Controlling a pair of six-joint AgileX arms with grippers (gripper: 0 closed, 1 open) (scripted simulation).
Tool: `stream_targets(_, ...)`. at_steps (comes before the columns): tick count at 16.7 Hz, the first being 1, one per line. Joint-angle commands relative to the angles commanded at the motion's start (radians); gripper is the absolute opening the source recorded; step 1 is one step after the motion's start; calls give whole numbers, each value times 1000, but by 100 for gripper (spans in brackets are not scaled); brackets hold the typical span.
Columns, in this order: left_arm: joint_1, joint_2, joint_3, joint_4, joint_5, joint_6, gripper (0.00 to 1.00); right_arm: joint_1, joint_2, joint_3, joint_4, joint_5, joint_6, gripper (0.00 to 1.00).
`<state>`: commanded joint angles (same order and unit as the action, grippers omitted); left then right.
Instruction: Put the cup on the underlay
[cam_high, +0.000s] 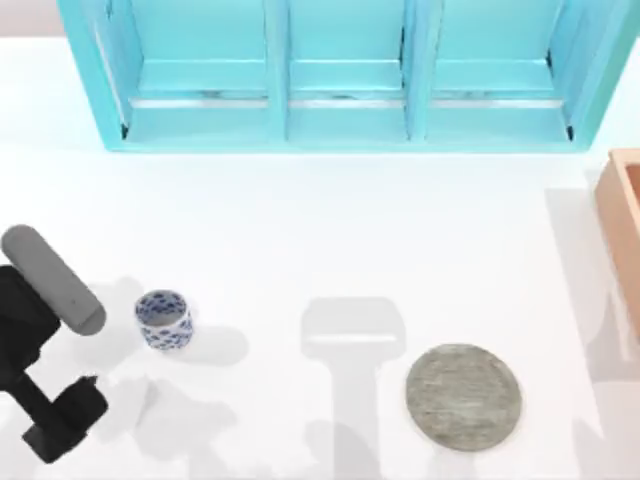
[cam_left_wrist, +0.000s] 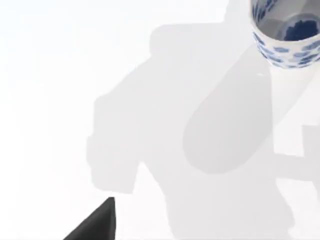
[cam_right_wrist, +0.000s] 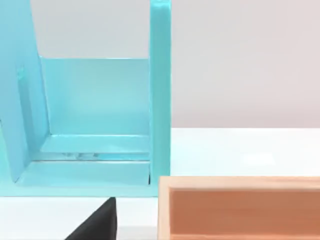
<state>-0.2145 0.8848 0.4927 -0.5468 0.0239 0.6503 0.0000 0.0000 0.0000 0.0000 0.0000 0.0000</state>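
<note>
One risk: my left gripper (cam_high: 88, 385), jaw state I cannot tell, sits near the cup (cam_high: 164, 319); a skewed approach tips it, well apart from the underlay (cam_high: 464, 397).

The cup (cam_high: 163, 319) stands upright on the table (cam_high: 300, 230) toward its left side, just to the right of my left arm (cam_high: 45, 340), apart from it. In my left wrist view the cup (cam_left_wrist: 287, 32) sits ahead of my left claw, with bare table between us. The underlay (cam_high: 464, 396) lies flat on the table right of centre, nearer the front edge than the cup and well apart from it. A shelf unit (cam_high: 345, 75) with three compartments spans the back of the table. A wooden box (cam_high: 622, 230) sits at the right edge, in front of the shelf unit's right end; my right wrist view shows the box (cam_right_wrist: 240, 207) just before that shelf unit (cam_right_wrist: 95, 120).
</note>
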Motion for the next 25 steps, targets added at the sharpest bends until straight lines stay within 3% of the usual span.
stream_targets(6, -120, 517, 368, -363, 7, 318, 100, 0, 0, 0, 0, 0, 0, 100)
stream_targets(14, -207, 797, 788, -645, -16, 498, 100, 0, 0, 0, 0, 0, 0, 100)
stream_targets(18, -218, 819, 872, -686, -24, 510, 100, 0, 0, 0, 0, 0, 0, 100)
stream_targets(25, -215, 820, 856, -668, -24, 510, 100, 0, 0, 0, 0, 0, 0, 100)
